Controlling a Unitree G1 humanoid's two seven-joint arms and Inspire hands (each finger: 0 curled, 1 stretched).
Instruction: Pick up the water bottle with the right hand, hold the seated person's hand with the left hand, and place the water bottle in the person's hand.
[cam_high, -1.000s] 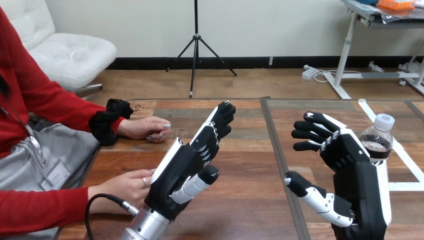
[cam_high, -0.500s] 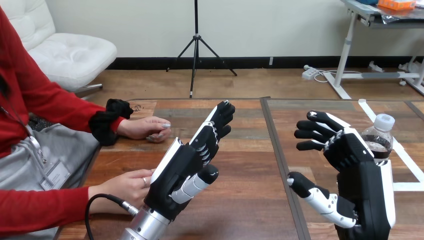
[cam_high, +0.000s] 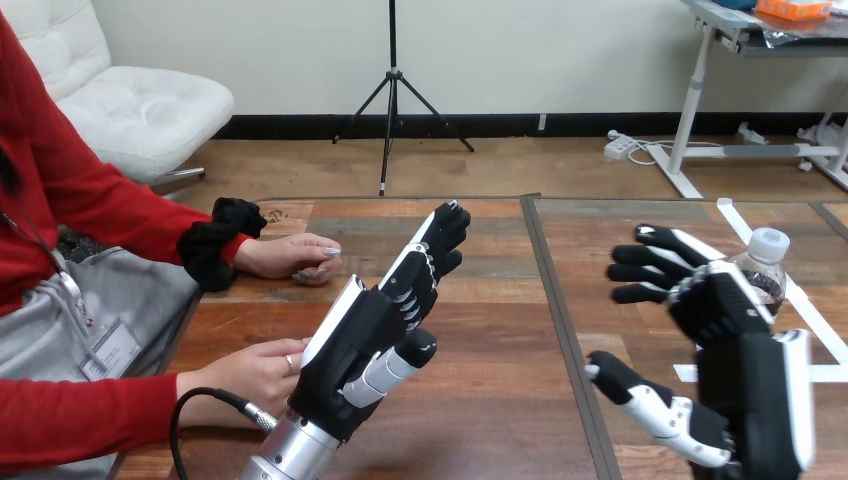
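Our left forearm (cam_high: 290, 452) rises from the lower left and slants up to the right. It ends in our left hand (cam_high: 372, 335), which is turned edge-on with its fingers straight and pointing forward and its thumb loose beneath them. Our right hand (cam_high: 740, 340) is raised at the right with its back toward us, fingers spread and lightly bent leftward, thumb stretched out low, grasping nothing.
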